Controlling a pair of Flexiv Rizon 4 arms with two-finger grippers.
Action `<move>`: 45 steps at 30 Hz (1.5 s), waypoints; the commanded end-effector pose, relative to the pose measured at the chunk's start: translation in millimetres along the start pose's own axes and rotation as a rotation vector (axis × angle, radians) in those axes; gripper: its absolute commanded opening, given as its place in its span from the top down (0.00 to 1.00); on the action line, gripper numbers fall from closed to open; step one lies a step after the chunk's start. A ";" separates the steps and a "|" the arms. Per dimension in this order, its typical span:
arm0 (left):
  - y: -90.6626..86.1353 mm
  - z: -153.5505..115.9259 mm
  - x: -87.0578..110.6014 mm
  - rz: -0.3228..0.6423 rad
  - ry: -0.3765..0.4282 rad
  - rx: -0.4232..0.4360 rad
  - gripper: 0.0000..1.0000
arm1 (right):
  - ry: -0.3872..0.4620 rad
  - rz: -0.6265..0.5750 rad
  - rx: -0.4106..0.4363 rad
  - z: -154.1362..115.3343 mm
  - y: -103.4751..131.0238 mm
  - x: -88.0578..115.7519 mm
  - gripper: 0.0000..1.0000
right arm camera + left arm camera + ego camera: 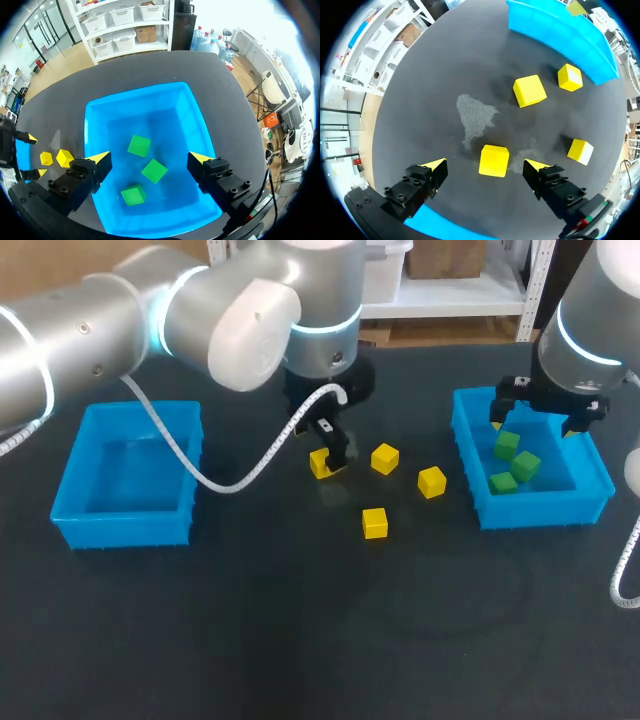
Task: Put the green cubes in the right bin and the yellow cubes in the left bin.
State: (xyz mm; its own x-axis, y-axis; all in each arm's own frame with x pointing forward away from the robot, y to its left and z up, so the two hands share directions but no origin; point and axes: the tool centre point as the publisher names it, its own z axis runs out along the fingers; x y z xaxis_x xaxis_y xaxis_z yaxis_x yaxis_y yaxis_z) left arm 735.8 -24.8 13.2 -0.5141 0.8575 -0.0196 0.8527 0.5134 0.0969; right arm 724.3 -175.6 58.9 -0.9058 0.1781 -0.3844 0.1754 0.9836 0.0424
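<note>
Three green cubes (153,170) sit in the right bin (197,117), so that half looks done! Our right gripper (149,158) hangs over it, wide and empty. Four yellow cubes (385,458) lie beside that bin, none in the left bin (72,490) yet. Our left gripper (487,165) straddles the farthest one, wide, not touching.

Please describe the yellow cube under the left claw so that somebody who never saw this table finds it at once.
Between the left bin and the right bin, four yellow cubes lie on the table. The wanted cube is the one closest to the left bin. Alone among them, it sits between the open fingers of the left claw; the other three cubes lie free.
</note>
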 end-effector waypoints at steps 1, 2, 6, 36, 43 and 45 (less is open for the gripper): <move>4.5 9.7 -9.3 0.006 0.027 0.011 0.00 | -0.004 0.001 0.001 -0.4 -0.5 1.2 0.00; 3.4 11.4 -9.7 0.007 0.032 0.013 0.00 | -0.004 0.001 0.001 -0.4 -0.5 1.2 0.00; -0.7 14.5 -10.1 0.010 0.045 0.014 0.00 | -0.004 0.001 0.001 -0.4 -0.5 1.2 0.00; 23.9 -8.8 22.9 -0.087 -0.029 0.008 1.00 | -0.004 0.001 0.001 -0.4 -0.5 1.2 0.00; 81.8 -89.6 51.8 -0.279 -0.204 0.005 1.00 | -0.004 0.001 0.001 -0.4 -0.5 1.2 0.00; 99.3 -108.1 73.3 -0.365 -0.230 0.021 1.00 | -0.004 0.001 0.001 -0.4 -0.5 1.2 0.00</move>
State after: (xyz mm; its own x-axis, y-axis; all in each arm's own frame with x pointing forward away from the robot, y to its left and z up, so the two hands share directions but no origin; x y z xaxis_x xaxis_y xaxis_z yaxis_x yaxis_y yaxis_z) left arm 791.0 36.9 90.4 -0.7209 0.6795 -0.1366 0.6758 0.7328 0.0792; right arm 724.3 -175.6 58.9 -0.9058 0.1780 -0.3844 0.1754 0.9836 0.0423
